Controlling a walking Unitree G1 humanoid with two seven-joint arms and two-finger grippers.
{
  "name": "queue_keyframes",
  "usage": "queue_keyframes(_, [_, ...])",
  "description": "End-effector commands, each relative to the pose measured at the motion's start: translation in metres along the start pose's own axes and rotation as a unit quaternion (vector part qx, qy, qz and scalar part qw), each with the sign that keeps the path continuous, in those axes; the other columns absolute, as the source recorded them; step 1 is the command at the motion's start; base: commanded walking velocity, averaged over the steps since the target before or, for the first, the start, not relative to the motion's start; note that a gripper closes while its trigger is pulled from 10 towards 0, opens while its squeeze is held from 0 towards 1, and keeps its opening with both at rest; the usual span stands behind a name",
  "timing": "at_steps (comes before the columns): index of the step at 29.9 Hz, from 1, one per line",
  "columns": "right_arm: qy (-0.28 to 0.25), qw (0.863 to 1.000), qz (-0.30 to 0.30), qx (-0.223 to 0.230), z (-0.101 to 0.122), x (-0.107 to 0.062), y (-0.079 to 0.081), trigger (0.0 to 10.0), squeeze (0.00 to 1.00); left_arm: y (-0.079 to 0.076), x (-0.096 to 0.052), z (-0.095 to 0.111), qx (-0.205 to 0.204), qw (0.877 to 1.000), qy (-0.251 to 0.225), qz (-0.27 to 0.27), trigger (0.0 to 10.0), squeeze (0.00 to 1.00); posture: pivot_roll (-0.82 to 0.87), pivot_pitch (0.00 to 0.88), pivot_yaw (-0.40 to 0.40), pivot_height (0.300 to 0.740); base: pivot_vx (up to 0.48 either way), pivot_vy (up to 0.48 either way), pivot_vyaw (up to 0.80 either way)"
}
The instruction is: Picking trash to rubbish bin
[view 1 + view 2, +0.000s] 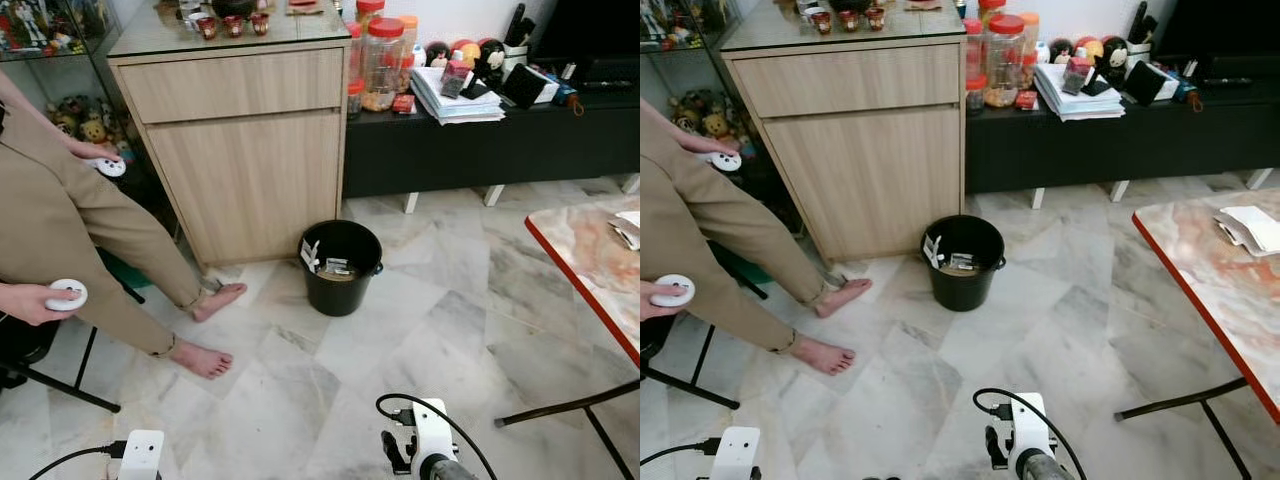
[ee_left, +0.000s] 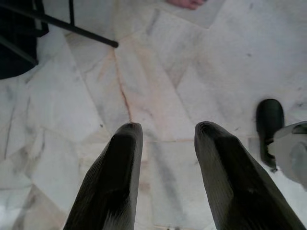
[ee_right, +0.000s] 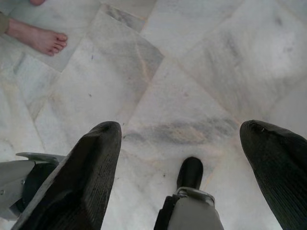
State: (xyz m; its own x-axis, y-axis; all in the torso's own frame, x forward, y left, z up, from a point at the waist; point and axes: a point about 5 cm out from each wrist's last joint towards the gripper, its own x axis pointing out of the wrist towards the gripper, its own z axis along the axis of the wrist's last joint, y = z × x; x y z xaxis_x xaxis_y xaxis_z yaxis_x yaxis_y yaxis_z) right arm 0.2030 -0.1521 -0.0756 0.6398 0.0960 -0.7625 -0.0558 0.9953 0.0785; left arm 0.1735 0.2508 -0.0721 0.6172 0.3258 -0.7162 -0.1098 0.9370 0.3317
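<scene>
Marble floor; your grippers, left [image 2: 165, 177] and right [image 3: 192, 177], hang open, empty. Paper scraps [image 1: 312, 255] inside the bin [image 1: 341, 267] look light, crushable; pinch edges.

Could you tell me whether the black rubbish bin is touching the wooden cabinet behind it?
Hard to tell. In the left eye view, the rim of the black rubbish bin overlaps the base of the wooden cabinet; the right eye view shows the same overlap.

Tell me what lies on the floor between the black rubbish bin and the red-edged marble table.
Bare marble floor only: in the left eye view, nothing lies between the rubbish bin and the table.
</scene>
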Motion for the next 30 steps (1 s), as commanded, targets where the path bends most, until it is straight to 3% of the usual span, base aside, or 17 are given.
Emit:
queue_keyframes(1, [0.004,1.0,-0.003,0.008,-0.003,-0.001,-0.001,10.0,0.0,0.0,-0.001,-0.005,0.001,1.0,0.011,0.003,10.0,0.0,0.12,0.118,0.014,0.74,0.0,0.0,0.0])
queue_keyframes(6, [0.023,1.0,-0.013,0.008,-0.015,-0.003,-0.003,10.0,0.0,0.001,-0.001,-0.006,0.002,1.0,0.014,0.003,10.0,0.0,0.12,0.124,0.016,0.74,0.0,0.0,0.0])
queue_keyframes(15, [0.038,0.999,-0.017,0.014,-0.023,-0.005,-0.005,10.0,0.0,0.003,-0.001,-0.006,0.002,1.0,0.014,0.004,10.0,0.0,0.12,0.128,0.025,0.74,0.0,0.0,-0.78])
queue_keyframes(30, [0.034,0.999,-0.014,0.012,-0.019,-0.004,-0.003,10.0,0.0,0.004,-0.001,-0.006,0.001,1.0,0.01,-0.001,10.0,0.0,0.13,0.114,0.027,0.74,0.0,0.0,-0.8])
